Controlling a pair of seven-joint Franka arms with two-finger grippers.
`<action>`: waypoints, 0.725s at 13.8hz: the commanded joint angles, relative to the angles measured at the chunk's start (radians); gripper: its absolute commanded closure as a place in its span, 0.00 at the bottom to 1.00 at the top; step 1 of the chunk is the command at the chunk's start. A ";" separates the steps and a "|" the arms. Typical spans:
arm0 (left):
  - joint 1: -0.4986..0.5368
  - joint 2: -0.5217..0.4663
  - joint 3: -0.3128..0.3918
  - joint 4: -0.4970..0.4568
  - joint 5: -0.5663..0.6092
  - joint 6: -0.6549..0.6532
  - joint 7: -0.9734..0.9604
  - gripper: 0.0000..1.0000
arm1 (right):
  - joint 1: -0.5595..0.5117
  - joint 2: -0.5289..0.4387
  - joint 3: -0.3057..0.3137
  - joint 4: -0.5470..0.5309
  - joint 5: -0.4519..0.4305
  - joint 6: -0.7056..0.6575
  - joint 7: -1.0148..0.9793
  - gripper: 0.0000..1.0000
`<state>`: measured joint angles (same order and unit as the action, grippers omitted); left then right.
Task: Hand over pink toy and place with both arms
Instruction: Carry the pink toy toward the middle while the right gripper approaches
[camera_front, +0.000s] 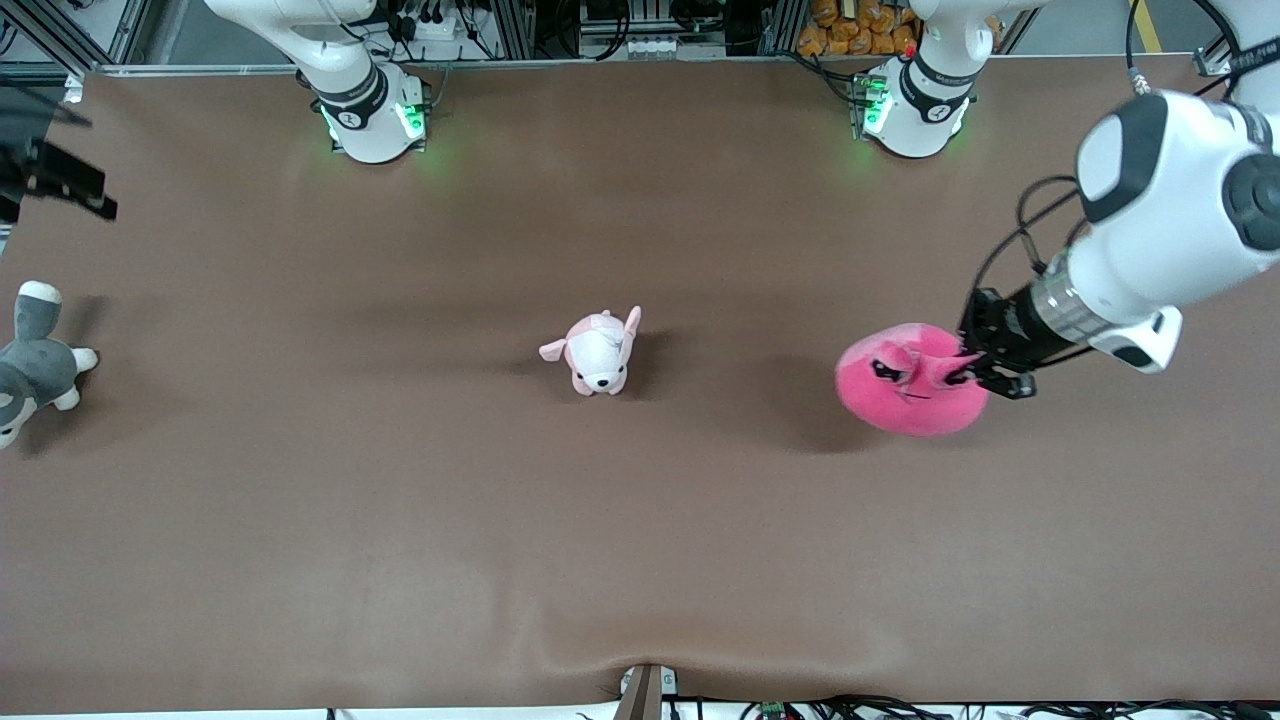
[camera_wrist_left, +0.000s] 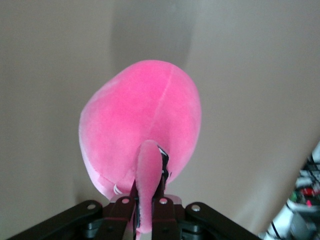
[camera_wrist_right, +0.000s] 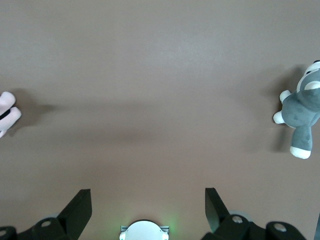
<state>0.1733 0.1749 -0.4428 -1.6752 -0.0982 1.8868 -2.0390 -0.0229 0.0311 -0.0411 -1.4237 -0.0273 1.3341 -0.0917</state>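
The pink toy (camera_front: 905, 385), a round hot-pink plush with black squinting eyes on two stalks, is toward the left arm's end of the table. My left gripper (camera_front: 975, 370) is shut on one of its stalks. In the left wrist view that stalk (camera_wrist_left: 149, 165) is pinched between the black fingers, and the toy's round body (camera_wrist_left: 142, 120) fills the middle. The toy hangs well above the brown table. My right gripper (camera_front: 65, 185) is over the right arm's end of the table, and its fingers (camera_wrist_right: 80, 210) stand wide open on nothing.
A pale pink-and-white puppy plush (camera_front: 598, 352) stands mid-table and shows at the edge of the right wrist view (camera_wrist_right: 6, 112). A grey-and-white plush dog (camera_front: 35, 365) lies at the right arm's end, also in the right wrist view (camera_wrist_right: 300, 112). Both arm bases stand along the table's edge farthest from the front camera.
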 joint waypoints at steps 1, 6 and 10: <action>-0.003 0.017 -0.083 0.124 -0.031 -0.057 -0.145 1.00 | -0.058 0.053 0.009 0.017 0.004 0.014 -0.031 0.00; -0.135 0.049 -0.120 0.193 -0.026 -0.055 -0.392 1.00 | -0.049 0.082 0.015 0.014 0.091 -0.006 0.187 0.00; -0.215 0.063 -0.120 0.256 -0.029 -0.049 -0.521 1.00 | 0.062 0.098 0.015 0.012 0.289 -0.006 0.655 0.00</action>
<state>-0.0209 0.2181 -0.5627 -1.4865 -0.1138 1.8557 -2.5072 -0.0208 0.1167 -0.0237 -1.4244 0.2045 1.3396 0.3638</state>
